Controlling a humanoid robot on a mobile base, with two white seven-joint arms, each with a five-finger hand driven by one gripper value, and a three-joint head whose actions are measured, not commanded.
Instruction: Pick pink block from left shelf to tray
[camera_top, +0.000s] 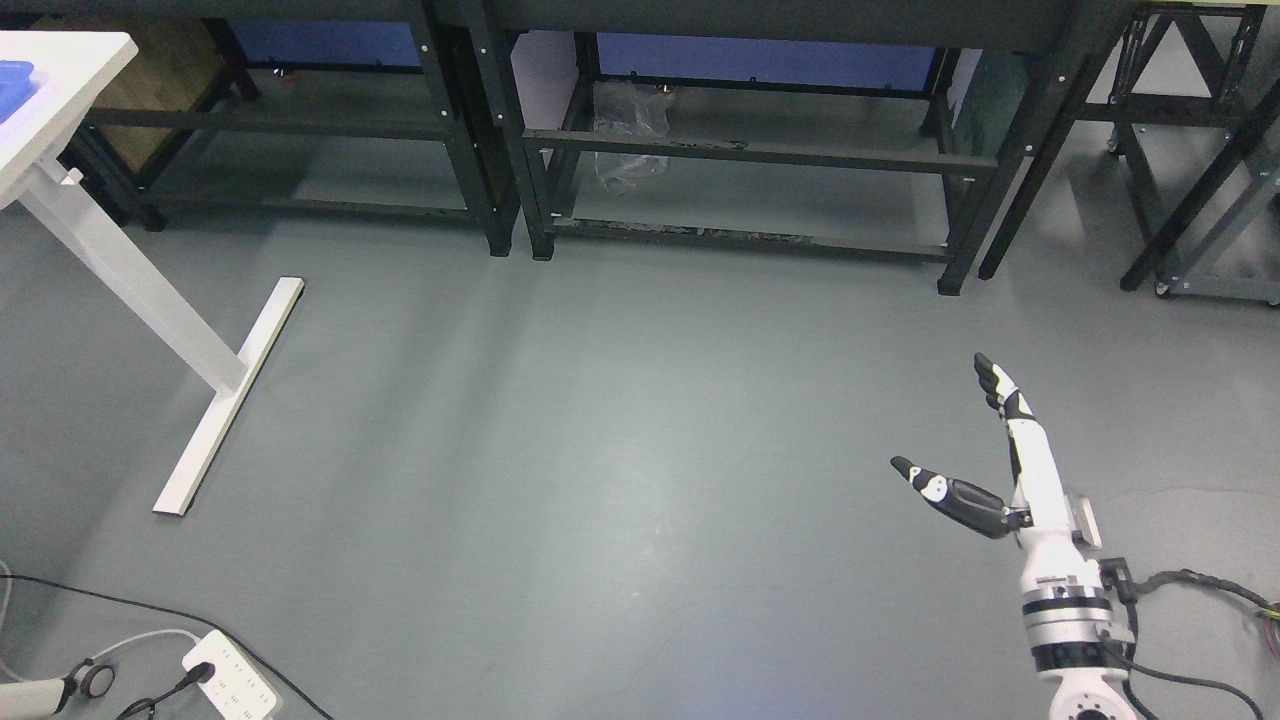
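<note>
Right hand (985, 470) hangs over bare floor (600, 420), fingers spread wide, holding nothing; no pink block visible, so prob. approach step w/ locating the block next.

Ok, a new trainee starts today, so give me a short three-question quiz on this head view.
1. True or false: the right hand holds a pink block.
2. What lies on the floor at lower left: A) power strip B) tray C) bottle?
3. What colour is the table at upper left?

Key: 1 false, the hand is open and empty, and no pink block shows. 2 A. 3 white.
</note>
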